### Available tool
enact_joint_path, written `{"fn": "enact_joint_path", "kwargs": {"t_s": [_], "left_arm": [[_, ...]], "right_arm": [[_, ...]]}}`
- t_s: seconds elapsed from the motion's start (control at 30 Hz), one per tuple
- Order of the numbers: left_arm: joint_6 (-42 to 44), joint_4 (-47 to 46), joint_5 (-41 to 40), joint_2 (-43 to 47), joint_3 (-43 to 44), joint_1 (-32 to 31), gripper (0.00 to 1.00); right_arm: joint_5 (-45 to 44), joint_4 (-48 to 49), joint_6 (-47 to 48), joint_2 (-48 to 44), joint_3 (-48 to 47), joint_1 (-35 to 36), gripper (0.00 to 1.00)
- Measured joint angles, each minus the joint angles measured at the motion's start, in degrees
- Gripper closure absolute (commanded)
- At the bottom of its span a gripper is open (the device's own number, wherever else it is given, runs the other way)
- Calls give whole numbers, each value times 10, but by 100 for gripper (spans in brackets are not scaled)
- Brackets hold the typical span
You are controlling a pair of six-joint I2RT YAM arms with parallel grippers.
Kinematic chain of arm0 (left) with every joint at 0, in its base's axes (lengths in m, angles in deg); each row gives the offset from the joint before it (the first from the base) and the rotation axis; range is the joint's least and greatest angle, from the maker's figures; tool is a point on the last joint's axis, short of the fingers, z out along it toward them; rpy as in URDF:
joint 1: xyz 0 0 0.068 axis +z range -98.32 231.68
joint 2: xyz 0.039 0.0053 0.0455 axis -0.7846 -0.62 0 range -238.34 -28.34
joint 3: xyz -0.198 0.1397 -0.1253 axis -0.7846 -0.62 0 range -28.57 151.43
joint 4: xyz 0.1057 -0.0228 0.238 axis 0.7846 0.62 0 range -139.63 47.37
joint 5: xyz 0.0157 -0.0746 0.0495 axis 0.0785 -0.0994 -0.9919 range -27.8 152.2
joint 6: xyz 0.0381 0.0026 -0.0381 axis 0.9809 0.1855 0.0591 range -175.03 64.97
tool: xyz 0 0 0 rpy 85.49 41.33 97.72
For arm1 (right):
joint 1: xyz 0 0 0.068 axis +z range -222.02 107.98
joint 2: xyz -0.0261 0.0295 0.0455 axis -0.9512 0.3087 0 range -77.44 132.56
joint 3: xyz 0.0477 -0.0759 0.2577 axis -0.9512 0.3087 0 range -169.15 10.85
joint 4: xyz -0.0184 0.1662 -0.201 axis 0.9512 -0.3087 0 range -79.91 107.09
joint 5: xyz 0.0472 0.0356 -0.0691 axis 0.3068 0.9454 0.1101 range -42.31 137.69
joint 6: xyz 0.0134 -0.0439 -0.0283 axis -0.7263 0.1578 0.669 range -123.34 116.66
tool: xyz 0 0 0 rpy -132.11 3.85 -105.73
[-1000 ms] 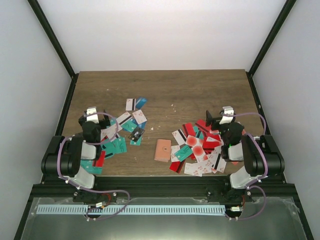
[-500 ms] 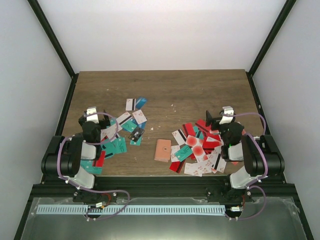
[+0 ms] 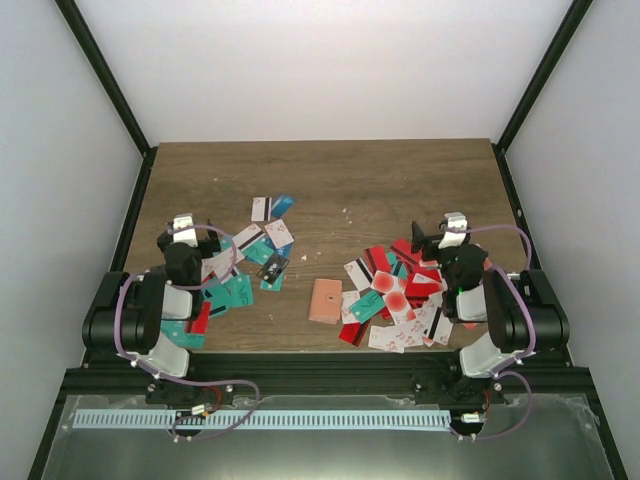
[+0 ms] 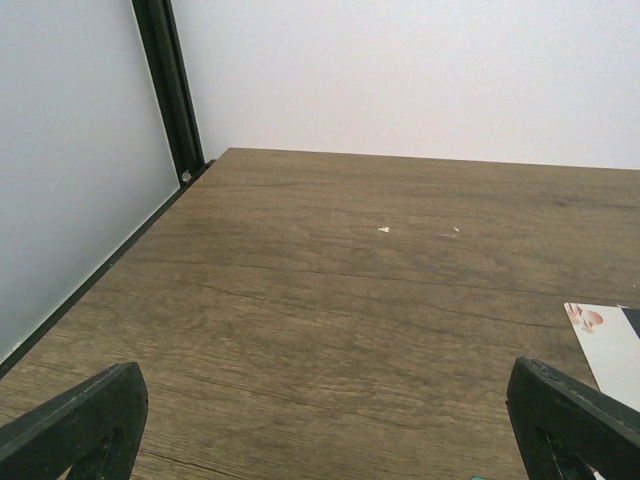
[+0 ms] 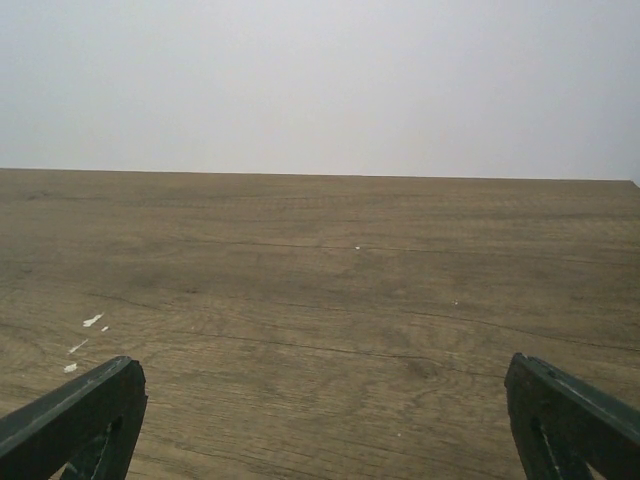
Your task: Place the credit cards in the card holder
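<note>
Both hands are spread wide and hold nothing: the left hand point(image 4: 325, 428) looks over bare worktop point(image 3: 330, 180) with one white card point(image 4: 605, 345) at its right, and the right hand point(image 5: 325, 422) looks only at wood. The credit cards point(image 3: 392, 295) lie in two loose heaps, one in front of each arm. The salmon card holder point(image 3: 325, 300) lies flat between them, just beside the right heap. I think you should first choose a card that lies alone at the edge of a heap, not an overlapped one. Thin cards probably slip, so lower the hand slowly. The holder looks closed, so plan one hand to keep it steady.
</note>
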Motion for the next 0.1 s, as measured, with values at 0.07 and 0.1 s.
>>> {"fn": "enact_joint_path", "kwargs": {"t_s": [0.07, 0.1], "left_arm": [[0, 0, 0, 0, 0, 0, 0], [0, 0, 0, 0, 0, 0, 0]], "right_arm": [[0, -1, 0, 0, 0, 0, 0], [0, -1, 0, 0, 0, 0, 0]]}}
